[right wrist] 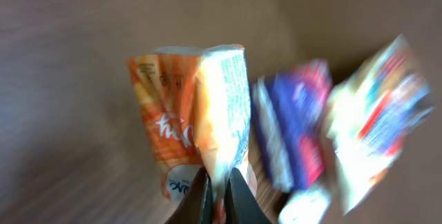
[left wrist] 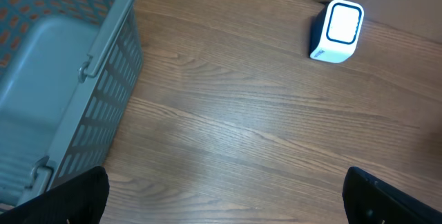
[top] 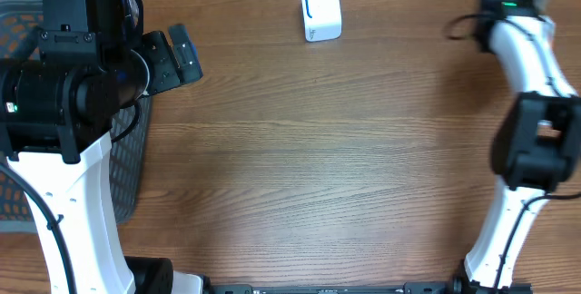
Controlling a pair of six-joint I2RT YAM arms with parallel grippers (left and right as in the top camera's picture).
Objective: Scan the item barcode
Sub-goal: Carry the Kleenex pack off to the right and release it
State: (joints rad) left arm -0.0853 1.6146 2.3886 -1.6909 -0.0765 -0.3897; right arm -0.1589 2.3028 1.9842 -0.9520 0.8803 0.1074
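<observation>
The right gripper (right wrist: 221, 198) was clamped on an orange-and-white printed packet (right wrist: 207, 106), just beside a blurred blue packet (right wrist: 293, 127). The left gripper (left wrist: 228, 207) hung with its jaws wide apart beside the grey mesh basket (left wrist: 103, 79). The white, blue-rimmed box scanner (top: 320, 10) stood at the far edge of the brown wooden table (top: 318, 167).

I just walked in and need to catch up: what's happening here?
The right gripper is shut on an orange packet, with other packets blurred beside it. The left gripper hangs open and empty above the table near the grey basket. The white scanner stands at the far edge, nothing in front of it.
</observation>
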